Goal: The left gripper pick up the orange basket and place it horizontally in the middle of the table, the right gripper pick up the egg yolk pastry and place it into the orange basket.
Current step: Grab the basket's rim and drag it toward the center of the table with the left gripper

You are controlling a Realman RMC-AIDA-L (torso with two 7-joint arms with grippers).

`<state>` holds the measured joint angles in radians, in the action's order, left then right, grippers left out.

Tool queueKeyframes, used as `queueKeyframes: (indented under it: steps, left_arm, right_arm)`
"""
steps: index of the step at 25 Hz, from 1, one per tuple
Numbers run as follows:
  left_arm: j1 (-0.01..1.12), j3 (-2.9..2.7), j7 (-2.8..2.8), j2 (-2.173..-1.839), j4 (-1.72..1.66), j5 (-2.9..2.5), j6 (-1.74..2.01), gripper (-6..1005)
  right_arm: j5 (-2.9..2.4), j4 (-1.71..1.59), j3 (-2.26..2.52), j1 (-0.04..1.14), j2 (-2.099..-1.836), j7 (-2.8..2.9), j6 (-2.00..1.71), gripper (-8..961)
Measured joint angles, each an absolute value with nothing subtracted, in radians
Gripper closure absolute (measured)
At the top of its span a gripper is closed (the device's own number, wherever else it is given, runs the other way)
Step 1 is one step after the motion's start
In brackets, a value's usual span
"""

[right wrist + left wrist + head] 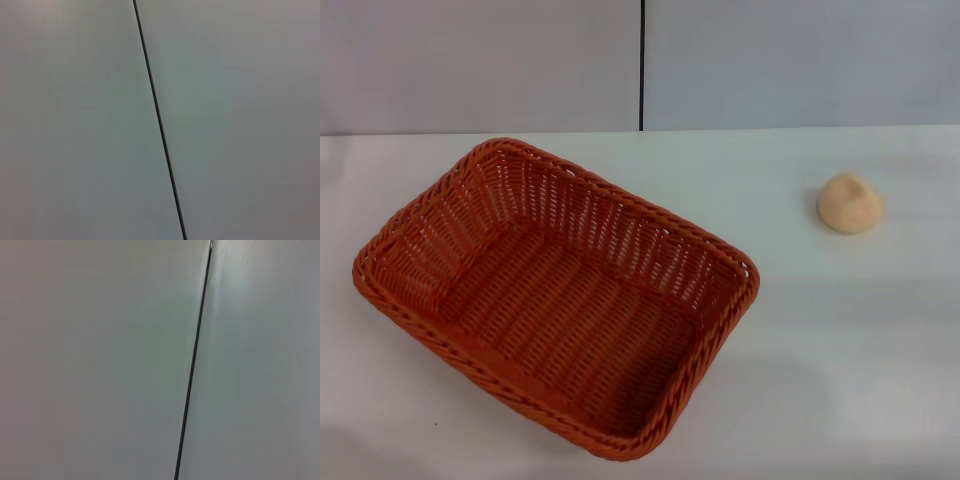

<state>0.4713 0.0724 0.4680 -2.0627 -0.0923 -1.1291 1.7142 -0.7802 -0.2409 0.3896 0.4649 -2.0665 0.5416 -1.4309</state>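
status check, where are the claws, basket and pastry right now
Both claws out of view. Basket empty, skewed, on the table's left side. Pastry far right, apart from it. Nothing between them.

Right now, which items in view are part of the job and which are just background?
Job items:
- orange basket, skewed on the table's left half, empty
- egg yolk pastry, on the table, off to the basket's right, apart from it
- table, white top

Not part of the job:
- grey wall panels with a dark seam behind the table

Neither gripper is in view.
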Motion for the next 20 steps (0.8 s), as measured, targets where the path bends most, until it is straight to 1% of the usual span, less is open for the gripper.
queueKeyframes:
  steps: [5,13,20]
  left_arm:
    - [0.463,0.072,0.474,-2.063,-0.079,-1.133,1.727,182]
    - [0.449,0.072,0.475,-2.063,-0.051,-1.134,1.742,183]
    - [0.445,0.043,0.518,-2.061,-0.053,-1.138,1.742,184]
  right_arm:
    - [-0.780,-0.240,0.391,0.460,-2.068,0.547,-1.429,315]
    - [-0.770,-0.226,0.378,0.410,-2.076,0.541,-1.572,315]
    - [-0.725,-0.187,0.373,0.380,-2.076,0.541,-1.617,316]
